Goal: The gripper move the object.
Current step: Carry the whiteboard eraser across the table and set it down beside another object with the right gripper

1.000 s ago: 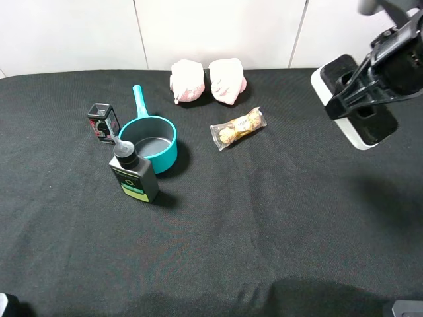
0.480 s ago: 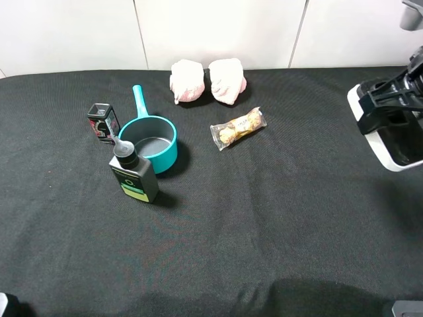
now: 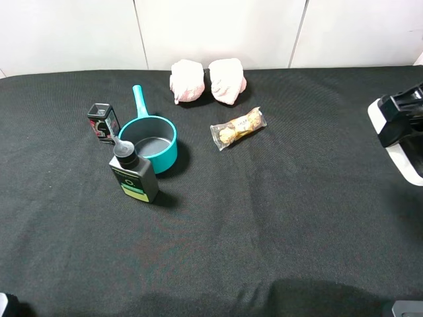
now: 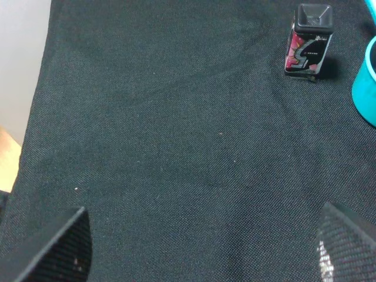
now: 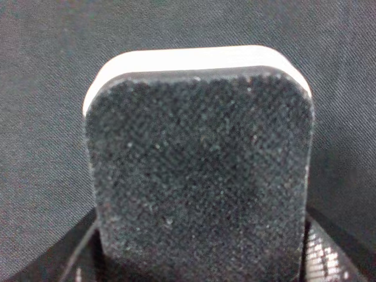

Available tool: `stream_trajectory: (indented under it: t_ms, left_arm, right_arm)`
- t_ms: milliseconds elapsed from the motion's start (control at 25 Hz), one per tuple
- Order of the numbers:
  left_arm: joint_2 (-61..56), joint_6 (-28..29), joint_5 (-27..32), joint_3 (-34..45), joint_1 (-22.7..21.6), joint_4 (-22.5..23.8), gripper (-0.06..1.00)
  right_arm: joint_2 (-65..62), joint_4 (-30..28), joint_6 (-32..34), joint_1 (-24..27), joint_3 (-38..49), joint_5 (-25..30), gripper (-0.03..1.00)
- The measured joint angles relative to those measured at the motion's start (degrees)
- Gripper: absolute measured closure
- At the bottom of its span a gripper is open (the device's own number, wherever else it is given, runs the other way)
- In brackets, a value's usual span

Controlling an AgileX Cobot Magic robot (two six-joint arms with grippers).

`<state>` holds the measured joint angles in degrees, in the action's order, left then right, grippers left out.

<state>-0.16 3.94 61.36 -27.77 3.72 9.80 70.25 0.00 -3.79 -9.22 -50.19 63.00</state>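
Observation:
My right gripper is shut on the board eraser at the far right edge of the exterior view, partly cut off by the frame. Its white base faces left there. In the right wrist view the eraser's black felt fills the picture, with the white base at its far end and a finger on each side, over black cloth. My left gripper is open and empty over bare cloth, with a fingertip in each lower corner.
On the black cloth stand a teal saucepan, a black bottle with green label and a small black-and-red box. Two pink bundles and a wrapped snack lie behind. The box also shows in the left wrist view.
My right gripper has carried the eraser to the right and slightly down, from near the back right to the frame's right edge. The other things have not moved.

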Motion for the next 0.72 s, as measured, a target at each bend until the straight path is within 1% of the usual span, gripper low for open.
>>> stream_trajectory:
  t_ms: [120, 320, 520, 720]
  left_arm:
    - [0.00, 0.00, 0.00, 0.00, 0.00, 0.00, 0.18]
    - [0.00, 0.00, 0.00, 0.00, 0.00, 0.00, 0.18]
    - [0.00, 0.00, 0.00, 0.00, 0.00, 0.00, 0.18]
    - [0.00, 0.00, 0.00, 0.00, 0.00, 0.00, 0.18]
  right_arm:
    - [0.37, 0.00, -0.05, 1.01, 0.00, 0.07, 0.51]
    - [4.02, 0.00, -0.05, 1.01, -1.37, -0.01, 0.51]
    - [9.35, 0.56, -0.05, 1.01, -8.50, 0.79, 0.51]
    - [16.68, 0.79, -0.05, 1.01, -17.66, 3.43, 0.51]
